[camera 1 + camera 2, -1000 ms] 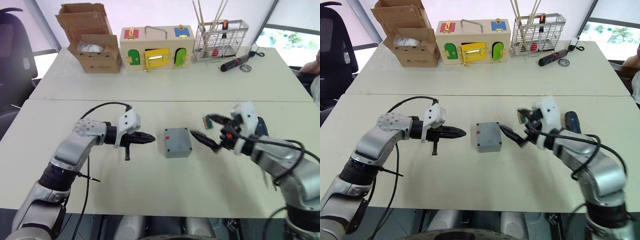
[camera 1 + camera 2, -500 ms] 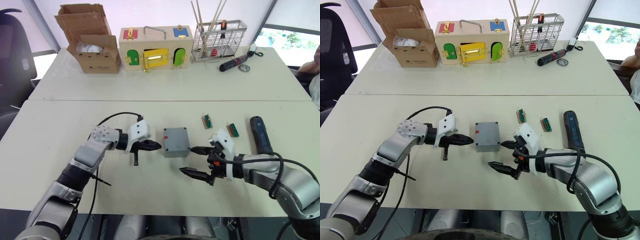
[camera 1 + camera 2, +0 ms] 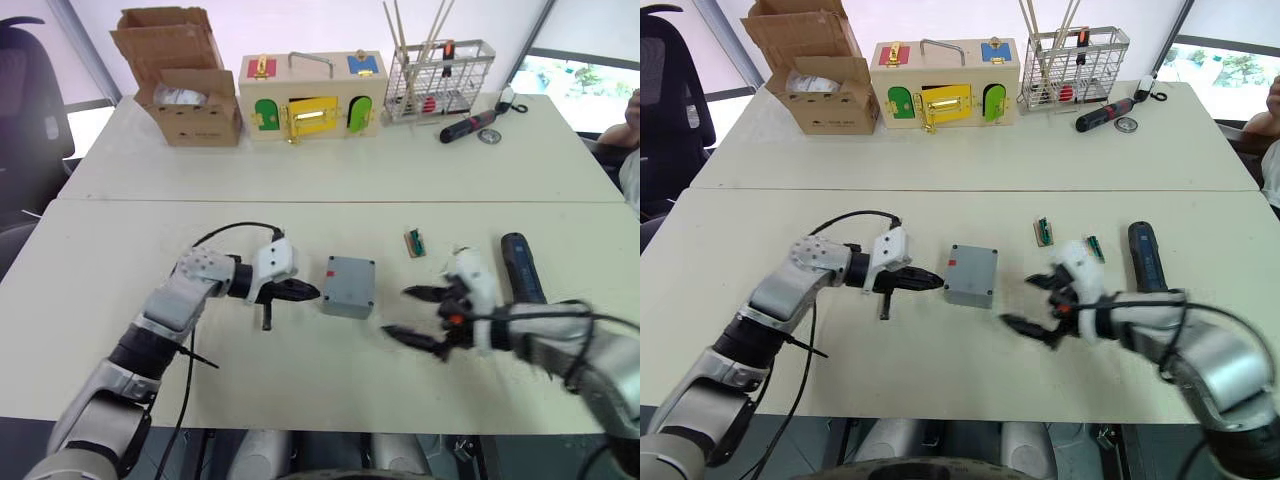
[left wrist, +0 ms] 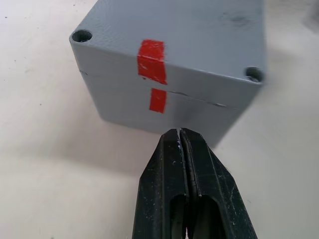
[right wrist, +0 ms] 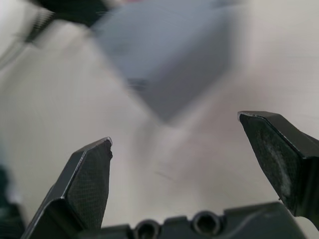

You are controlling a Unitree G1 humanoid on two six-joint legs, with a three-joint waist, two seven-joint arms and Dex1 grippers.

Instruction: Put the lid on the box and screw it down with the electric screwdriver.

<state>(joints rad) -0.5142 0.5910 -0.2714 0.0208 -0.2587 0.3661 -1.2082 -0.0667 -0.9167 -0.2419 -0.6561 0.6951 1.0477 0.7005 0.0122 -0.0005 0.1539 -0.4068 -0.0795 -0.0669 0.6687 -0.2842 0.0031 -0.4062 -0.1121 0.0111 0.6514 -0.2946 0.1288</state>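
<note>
Lid (image 4: 199, 35) now sits on the box (image 3: 347, 290), red marks aligned, at mid-table. Over the last second my right gripper (image 3: 418, 315) has withdrawn from the box and hangs wide open, empty. My left gripper (image 4: 180, 142), pinched closed, steadies the box's side. Placement appears complete; the electric screwdriver (image 3: 523, 266) lies untouched beside my right arm, the next item to collect.
</note>
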